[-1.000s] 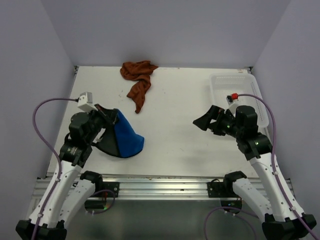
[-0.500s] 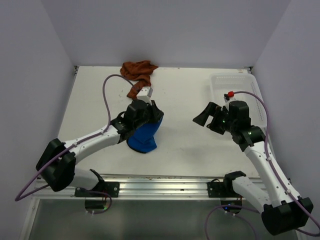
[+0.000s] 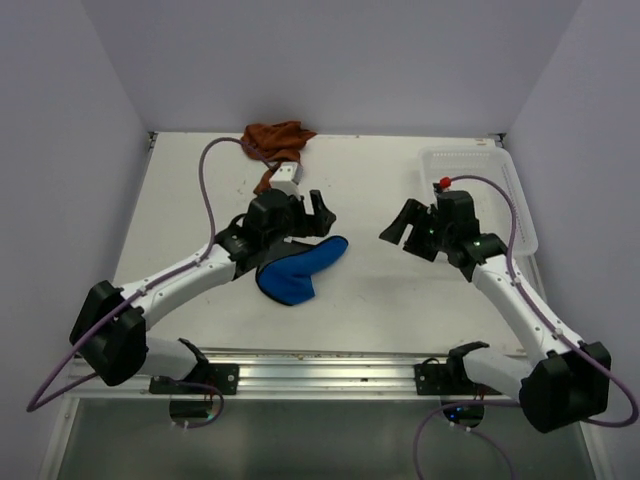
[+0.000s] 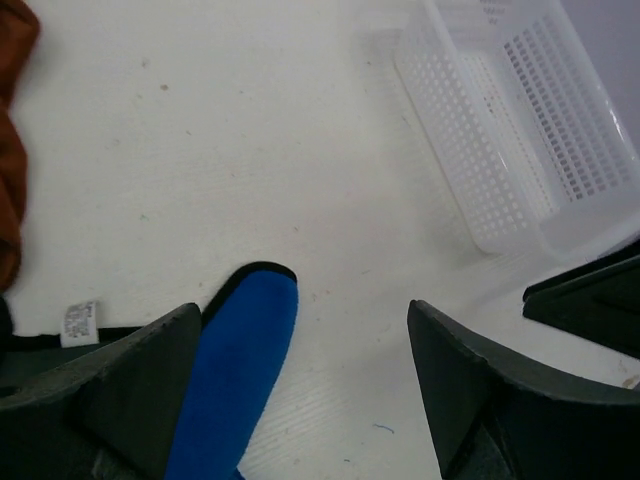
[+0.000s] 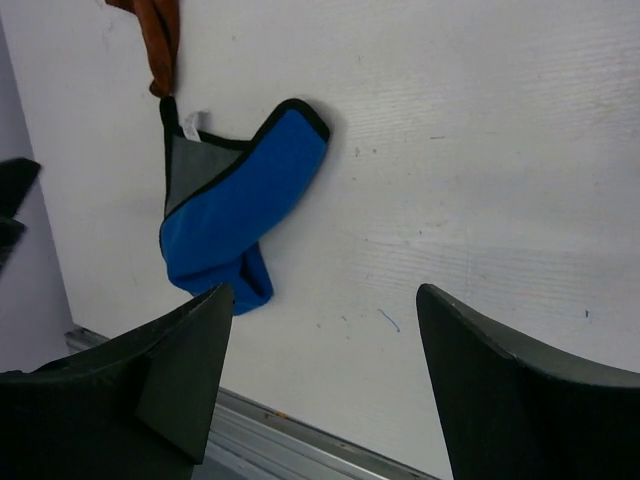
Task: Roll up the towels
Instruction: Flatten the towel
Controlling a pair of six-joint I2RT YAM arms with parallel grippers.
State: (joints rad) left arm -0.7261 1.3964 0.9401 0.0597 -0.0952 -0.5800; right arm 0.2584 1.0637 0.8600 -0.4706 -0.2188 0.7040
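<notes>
The blue towel (image 3: 298,270) lies loosely folded on the white table (image 3: 370,290), a little left of the middle and closer to the near edge than the far one — a rounded, black-edged lobe of it reaches toward the table's center, and the right wrist view shows a grey underside and a small white tag at its far end. The left gripper (image 3: 305,212) hangs just over the towel's far side with its fingers spread apart and nothing between them; in its own camera the blue lobe sits beside the left finger (image 4: 110,385), not clamped by it. The rust-brown towel (image 3: 275,145) is bunched against the far edge of the table, left of center, with one tail trailing toward the near side, partly hidden behind the left arm and its cable. The right gripper (image 3: 400,228) hovers over bare table right of center, well apart from both towels, its fingers (image 5: 505,390) also spread and holding nothing — its camera looks across at the blue towel from the side. A white mesh basket (image 3: 490,185) sits at the far right corner of the table, behind the right arm; from the left wrist view its perforated wall and rim are plain to see, and I cannot tell whether anything is in it.
</notes>
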